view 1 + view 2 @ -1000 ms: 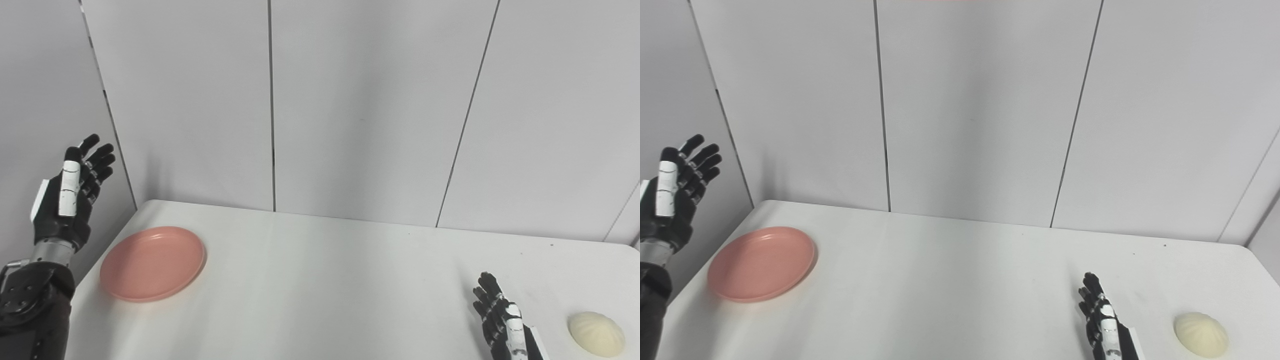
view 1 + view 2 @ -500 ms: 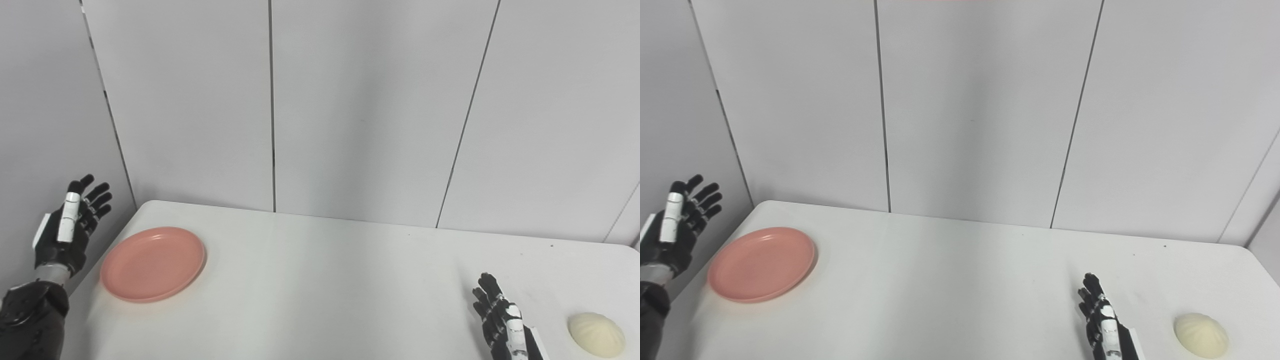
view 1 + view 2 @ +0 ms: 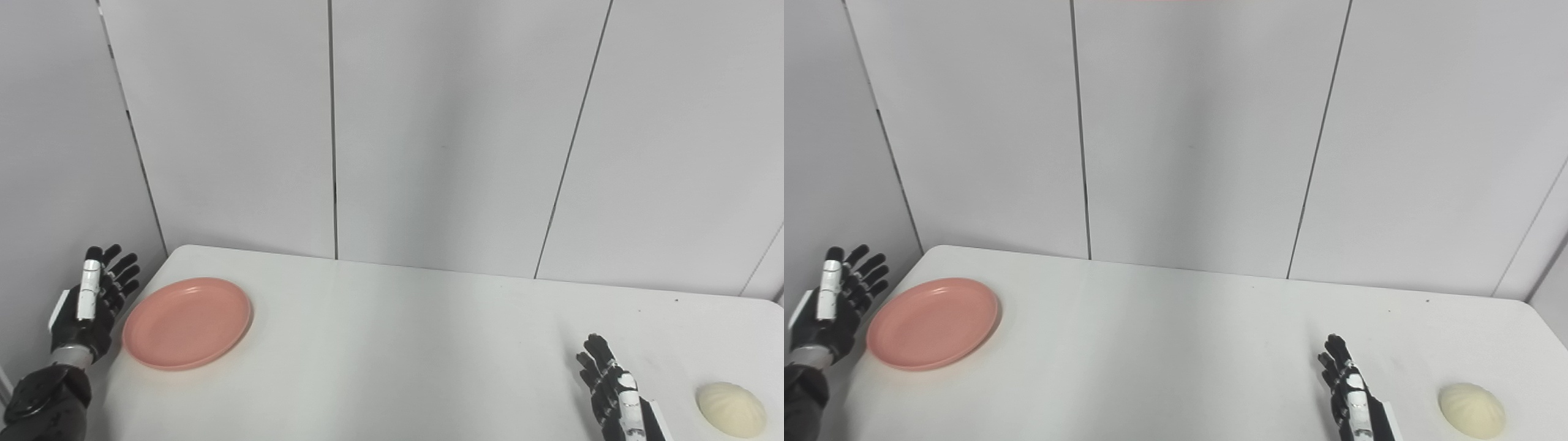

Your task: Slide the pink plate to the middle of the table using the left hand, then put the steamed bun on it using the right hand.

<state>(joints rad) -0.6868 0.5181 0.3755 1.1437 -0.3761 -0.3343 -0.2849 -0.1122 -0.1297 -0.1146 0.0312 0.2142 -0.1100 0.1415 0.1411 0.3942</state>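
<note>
While the plate [image 3: 187, 323] sits at the far left of the surface [image 3: 398, 355], well short of the middle, flat and round, so no long axis to line up with. Just beside its left rim, at the surface edge, the left hand [image 3: 89, 306], fingers [image 3: 119, 272] spread and released, holding nothing, palm turned toward the plate; contact with the rim not clear from here. Plate directly to the right of those fingers, so a push rightward would carry it toward the centre. Far nearer the plate than the right hand [image 3: 1350, 392], low at the front right, fingers straight and apart, empty. Just right of that hand, apart from it, the bun [image 3: 1471, 409], untouched near the right front corner
</note>
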